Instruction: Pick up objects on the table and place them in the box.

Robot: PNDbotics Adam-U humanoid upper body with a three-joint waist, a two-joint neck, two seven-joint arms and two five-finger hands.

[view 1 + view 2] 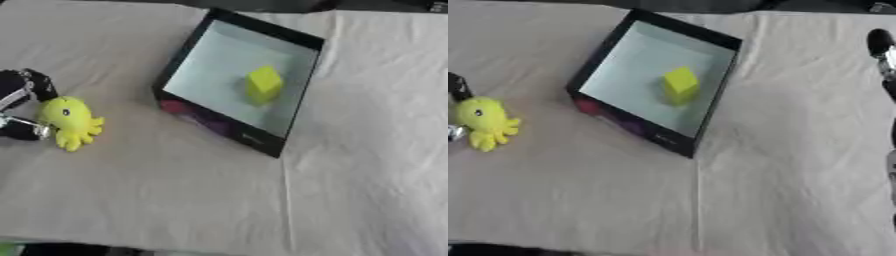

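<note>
A yellow octopus plush [70,120] lies on the cloth at the far left. My left hand [22,102] reaches in from the left edge, with one black finger above the toy and a silver-tipped one below it, curled round its back. The black box [302,100] with a pale floor stands open at the upper middle, tilted on the table. A yellow block [263,84] rests inside it. Only a sliver of my right hand [883,50] shows at the right edge of the right eye view, well clear of the box.
A pale wrinkled cloth [175,200] covers the table, with a fold line running down from the box's near corner. The table's near edge shows along the bottom left.
</note>
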